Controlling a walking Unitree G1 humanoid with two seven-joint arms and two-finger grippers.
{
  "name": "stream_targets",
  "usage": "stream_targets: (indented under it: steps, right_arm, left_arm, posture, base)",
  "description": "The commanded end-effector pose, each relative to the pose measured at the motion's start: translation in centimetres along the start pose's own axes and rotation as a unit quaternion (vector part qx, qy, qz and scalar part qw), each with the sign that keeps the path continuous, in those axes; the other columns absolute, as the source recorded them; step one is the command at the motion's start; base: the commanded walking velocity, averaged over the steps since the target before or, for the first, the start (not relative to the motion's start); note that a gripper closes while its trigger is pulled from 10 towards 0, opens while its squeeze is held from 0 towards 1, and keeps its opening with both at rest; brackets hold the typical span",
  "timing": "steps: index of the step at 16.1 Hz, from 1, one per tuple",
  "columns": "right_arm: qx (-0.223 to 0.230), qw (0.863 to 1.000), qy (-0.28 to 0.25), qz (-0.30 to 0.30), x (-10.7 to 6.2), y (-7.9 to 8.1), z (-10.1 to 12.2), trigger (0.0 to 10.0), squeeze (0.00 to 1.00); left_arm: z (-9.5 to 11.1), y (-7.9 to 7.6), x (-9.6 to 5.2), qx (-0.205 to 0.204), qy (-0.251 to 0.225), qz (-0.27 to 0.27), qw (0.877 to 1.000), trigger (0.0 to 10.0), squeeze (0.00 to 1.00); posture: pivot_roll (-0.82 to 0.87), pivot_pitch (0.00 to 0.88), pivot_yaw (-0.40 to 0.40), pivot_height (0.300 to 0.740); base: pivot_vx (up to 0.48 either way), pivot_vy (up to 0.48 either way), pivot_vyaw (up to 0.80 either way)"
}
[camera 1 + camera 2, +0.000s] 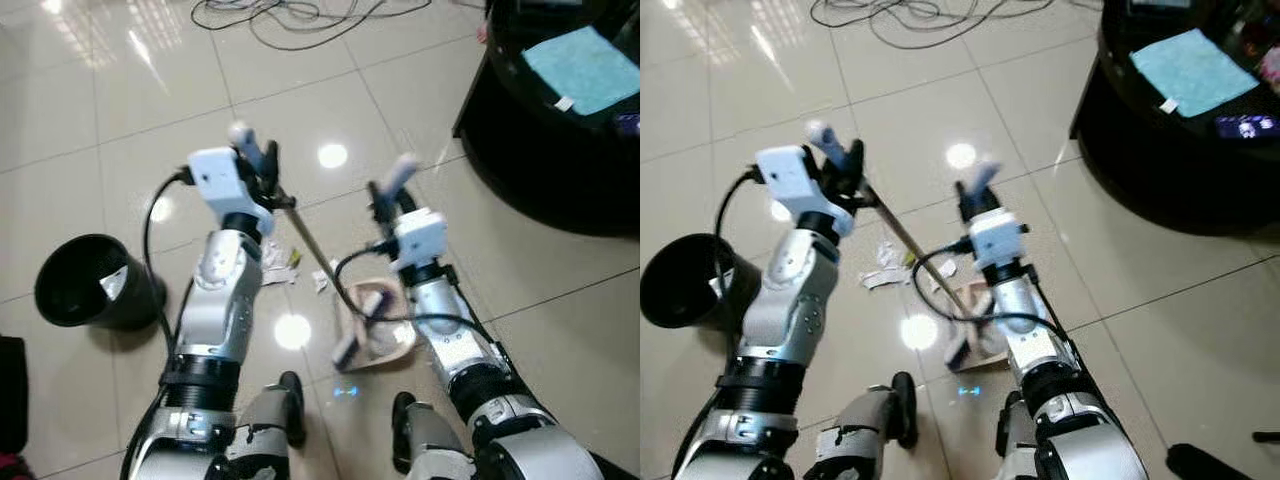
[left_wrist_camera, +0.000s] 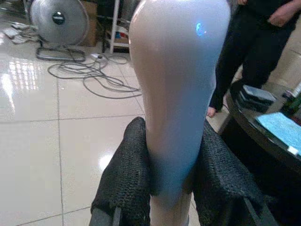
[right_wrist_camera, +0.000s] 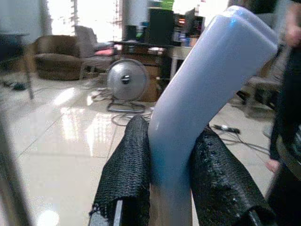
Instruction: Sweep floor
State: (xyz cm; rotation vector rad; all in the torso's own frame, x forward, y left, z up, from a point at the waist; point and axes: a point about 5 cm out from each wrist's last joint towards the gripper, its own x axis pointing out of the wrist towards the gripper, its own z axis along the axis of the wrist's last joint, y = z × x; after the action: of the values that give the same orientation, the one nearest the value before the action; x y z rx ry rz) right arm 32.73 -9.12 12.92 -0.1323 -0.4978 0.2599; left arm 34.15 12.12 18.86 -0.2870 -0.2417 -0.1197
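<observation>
I see one black bin (image 1: 88, 282) on the tiled floor (image 1: 80, 120), left of the dustpan and apart from it, its mouth open toward the camera. My left gripper (image 1: 258, 160) is raised to the upper left of the dustpan, and in the left wrist view its two black fingers (image 2: 124, 181) are clamped on the pale rounded grip of one broom handle (image 2: 176, 84). From that grip a thin rod (image 1: 315, 250) slants down toward the dustpan, where the broom head (image 1: 358, 330) lies against the pan. I count a few scraps of torn paper (image 1: 278, 265) on the floor, between the bin and the dustpan and close to the pan's left edge; the exact count is hard to make out. One beige dustpan (image 1: 385, 335) sits on the floor between my two forearms. My right gripper (image 1: 390, 195) is high above the dustpan, and in the right wrist view its two fingers (image 3: 128, 176) pinch the pale upright dustpan handle (image 3: 202, 94). Far beyond the dustpan, loose cables (image 1: 290, 18) trail across the floor. To the right of the dustpan stands one round black desk (image 1: 560, 150) carrying one light blue cloth (image 1: 585, 65). In the wrist views I can make out one floor fan (image 2: 59, 21) by the cables and one person (image 2: 263, 42) in dark clothes standing beside the desk
</observation>
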Motion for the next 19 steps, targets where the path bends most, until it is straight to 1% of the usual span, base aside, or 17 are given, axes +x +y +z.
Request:
stream_targets:
  steps: [1, 5, 6, 8, 9, 10, 11, 12, 13, 14, 15, 16, 18, 19]
  right_arm:
    - [0.022, 0.999, -0.022, -0.012, 0.0, 0.2, 0.8, 10.0, 0.0]
    - [0.031, 0.998, -0.04, -0.033, -0.5, -0.8, 1.6, 10.0, 0.0]
    - [0.03, 0.997, -0.046, -0.047, -0.7, -1.7, 1.9, 10.0, 0.0]
    - [0.022, 0.997, -0.046, -0.064, -1.2, -2.6, 2.1, 10.0, 0.0]
    - [0.02, 0.996, -0.046, -0.076, -1.3, -3.2, 2.1, 10.0, 0.0]
    - [0.019, 0.995, -0.048, -0.084, -1.3, -3.6, 2.4, 10.0, 0.0]
    - [0.018, 0.995, -0.052, -0.089, -1.2, -3.9, 2.6, 10.0, 0.0]
    - [0.019, 0.994, -0.056, -0.093, -1.1, -4.2, 2.9, 10.0, 0.0]
    - [0.02, 0.994, -0.057, -0.094, -1.1, -4.3, 3.1, 10.0, 0.0]
    - [0.023, 0.993, -0.063, -0.1, -1.0, -4.6, 3.8, 10.0, 0.0]
    - [0.032, 0.991, -0.07, -0.111, -0.9, -4.8, 4.4, 10.0, 0.0]
    - [0.037, 0.99, -0.074, -0.117, -1.0, -5.0, 4.7, 10.0, 0.0]
    - [0.062, 0.984, -0.081, -0.143, -1.3, -5.6, 6.1, 10.0, 0.0]
    - [0.086, 0.98, -0.069, -0.163, -1.5, -6.3, 7.0, 10.0, 0.0]
  left_arm:
    - [0.8, 0.4, 0.1, -0.001, -0.009, 0.007, 1.0, 10.0, 0.0]
    - [1.2, 0.7, 0.5, 0.012, -0.003, -0.012, 1.0, 10.0, 0.0]
    - [1.5, 1.3, 0.8, 0.026, -0.001, -0.018, 0.999, 10.0, 0.0]
    - [2.1, 2.5, 1.5, 0.031, 0.002, -0.016, 0.999, 10.0, 0.0]
    - [2.9, 3.2, 2.0, 0.03, -0.003, -0.015, 0.999, 10.0, 0.0]
    - [4.2, 4.2, 2.8, 0.035, -0.014, -0.017, 0.999, 10.0, 0.0]
    - [5.2, 4.7, 3.3, 0.052, -0.023, -0.026, 0.998, 10.0, 0.0]
    - [6.3, 5.3, 3.6, 0.079, -0.032, -0.031, 0.996, 10.0, 0.0]
    - [6.6, 5.6, 3.7, 0.089, -0.034, -0.033, 0.995, 10.0, 0.0]
    - [6.9, 6.5, 3.6, 0.121, -0.023, -0.041, 0.991, 10.0, 0.0]
    - [6.5, 7.0, 3.3, 0.143, -0.016, -0.04, 0.989, 10.0, 0.0]
    - [6.2, 7.3, 3.1, 0.155, -0.01, -0.035, 0.987, 10.0, 0.0]
    - [4.6, 8.6, 1.6, 0.203, 0.004, -0.026, 0.979, 10.0, 0.0]
    - [3.2, 9.1, 0.5, 0.223, 0.032, -0.022, 0.974, 10.0, 0.0]
  posture:
    - [0.16, 0.213, 0.044, 0.74]
    - [0.12, 0.166, 0.036, 0.74]
    - [0.1, 0.134, 0.037, 0.74]
    - [0.08, 0.1, 0.039, 0.74]
    - [0.08, 0.08, 0.04, 0.74]
    - [0.08, 0.063, 0.039, 0.74]
    - [0.07, 0.053, 0.039, 0.74]
    - [0.07, 0.041, 0.038, 0.74]
    - [0.08, 0.036, 0.036, 0.74]
    - [0.07, 0.021, 0.032, 0.74]
    - [0.07, 0.013, 0.032, 0.74]
    - [0.07, 0.01, 0.033, 0.74]
    - [0.04, 0.0, 0.039, 0.74]
    - [0.03, 0.0, 0.044, 0.74]
  base:
    - [0.0, 0.0, 0.0]
    - [0.0, 0.0, 0.0]
    - [0.0, 0.0, 0.0]
    - [0.0, 0.0, 0.0]
    - [0.0, 0.0, 0.0]
    - [0.0, 0.0, 0.0]
    - [0.0, 0.0, 0.0]
    - [0.0, 0.0, 0.0]
    - [0.0, 0.0, 0.0]
    - [0.0, 0.0, 0.0]
    - [0.0, 0.0, 0.0]
    - [0.0, 0.0, 0.0]
    - [0.0, 0.0, 0.0]
    - [0.0, 0.0, 0.0]
